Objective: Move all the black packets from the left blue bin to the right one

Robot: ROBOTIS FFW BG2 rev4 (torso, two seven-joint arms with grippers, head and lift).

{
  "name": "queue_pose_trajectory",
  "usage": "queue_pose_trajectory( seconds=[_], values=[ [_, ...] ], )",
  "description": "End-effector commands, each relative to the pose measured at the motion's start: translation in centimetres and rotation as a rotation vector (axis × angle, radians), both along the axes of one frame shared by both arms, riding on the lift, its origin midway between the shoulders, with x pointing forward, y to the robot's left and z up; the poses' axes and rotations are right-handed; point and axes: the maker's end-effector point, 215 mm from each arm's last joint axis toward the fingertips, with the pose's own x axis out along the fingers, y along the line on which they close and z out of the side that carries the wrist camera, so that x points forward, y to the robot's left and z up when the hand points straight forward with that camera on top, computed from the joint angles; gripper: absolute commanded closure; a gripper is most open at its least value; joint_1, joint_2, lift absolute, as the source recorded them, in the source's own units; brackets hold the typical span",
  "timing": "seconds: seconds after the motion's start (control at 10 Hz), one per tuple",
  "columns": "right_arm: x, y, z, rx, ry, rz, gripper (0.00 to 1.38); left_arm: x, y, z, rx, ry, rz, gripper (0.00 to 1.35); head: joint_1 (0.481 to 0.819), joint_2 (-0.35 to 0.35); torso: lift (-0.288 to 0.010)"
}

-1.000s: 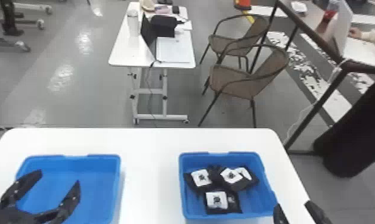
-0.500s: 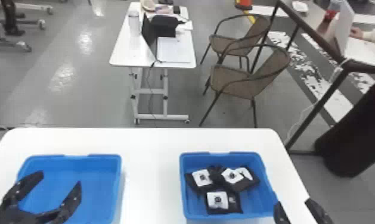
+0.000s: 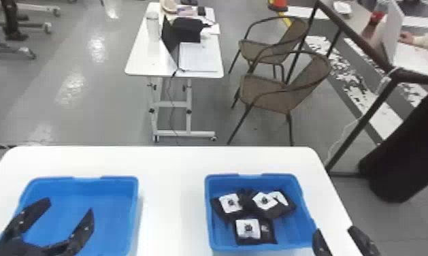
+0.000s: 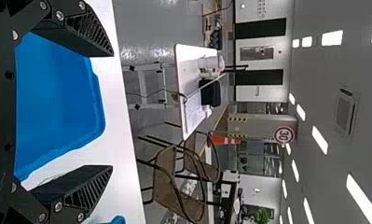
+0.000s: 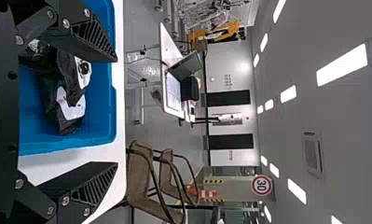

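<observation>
Several black, white-labelled packets (image 3: 248, 228) lie in the right blue plastic bin (image 3: 288, 234), left of the open, black two-fingered right gripper (image 3: 335, 231), well apart from the equally spread left gripper (image 3: 70, 206).

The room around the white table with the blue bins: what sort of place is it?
Probably an indoor workshop, lab or test area. It has a smooth grey floor, a wheeled desk, an orange-and-white traffic cone and a round red-rimmed road sign.
</observation>
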Motion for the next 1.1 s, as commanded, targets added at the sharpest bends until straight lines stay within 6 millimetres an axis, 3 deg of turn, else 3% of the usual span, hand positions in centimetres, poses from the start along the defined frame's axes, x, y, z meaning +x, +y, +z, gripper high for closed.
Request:
queue_pose_trajectory(
  seconds=[0.0, 1.0],
  values=[
    [-0.13, 0.06, -0.19, 0.001, 0.006, 0.0, 0.24, -0.02, -0.02, -0.06, -0.005, 0.001, 0.001, 0.18, 0.695, -0.142, 0.0],
    [-0.35, 0.34, -0.57, 0.008, 0.02, 0.006, 0.24, -0.13, -0.01, -0.41, -0.018, 0.011, 0.001, 0.18, 0.695, -0.138, 0.0]
  ],
)
